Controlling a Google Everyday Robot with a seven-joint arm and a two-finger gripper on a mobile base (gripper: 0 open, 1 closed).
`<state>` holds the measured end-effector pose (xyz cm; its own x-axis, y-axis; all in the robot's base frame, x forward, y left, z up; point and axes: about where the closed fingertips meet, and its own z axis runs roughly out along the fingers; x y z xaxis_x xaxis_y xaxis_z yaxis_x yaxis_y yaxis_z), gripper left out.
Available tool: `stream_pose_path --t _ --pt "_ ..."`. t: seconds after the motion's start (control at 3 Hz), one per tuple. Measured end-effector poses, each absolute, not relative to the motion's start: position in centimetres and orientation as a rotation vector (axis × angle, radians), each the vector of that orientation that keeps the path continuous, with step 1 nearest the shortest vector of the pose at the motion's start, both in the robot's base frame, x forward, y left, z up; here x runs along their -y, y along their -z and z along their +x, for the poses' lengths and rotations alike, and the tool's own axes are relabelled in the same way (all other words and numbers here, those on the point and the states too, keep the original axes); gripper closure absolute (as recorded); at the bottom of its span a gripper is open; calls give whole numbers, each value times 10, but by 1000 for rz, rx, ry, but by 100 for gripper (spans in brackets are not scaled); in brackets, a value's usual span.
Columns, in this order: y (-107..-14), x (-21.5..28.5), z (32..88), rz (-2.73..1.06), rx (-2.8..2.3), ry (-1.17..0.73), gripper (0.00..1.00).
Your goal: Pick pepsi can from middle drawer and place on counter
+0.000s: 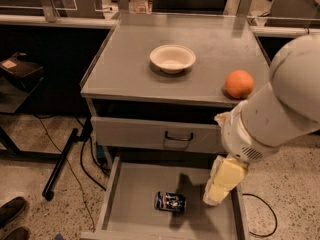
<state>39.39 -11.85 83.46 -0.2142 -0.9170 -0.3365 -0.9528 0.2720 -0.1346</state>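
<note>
The pepsi can (170, 202), dark blue with white and red markings, lies on its side on the floor of the open middle drawer (132, 191), near the front centre. My gripper (216, 191), cream coloured, hangs from the big white arm (280, 104) over the drawer's right side. It sits to the right of the can and apart from it. The counter (135, 64) is the flat grey cabinet top above the drawer.
A white bowl (172, 58) and an orange fruit (239, 83) sit on the counter. A shut drawer front with a dark handle (178, 135) is above the open drawer. A black pole (60, 164), cables and shoes (12, 219) lie on the floor at left.
</note>
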Motion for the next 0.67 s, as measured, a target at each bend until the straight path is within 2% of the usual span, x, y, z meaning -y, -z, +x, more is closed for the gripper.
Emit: stream_pose_path --t 0.67 --pt "-719 124 401 -1607 -2295 -358 0"
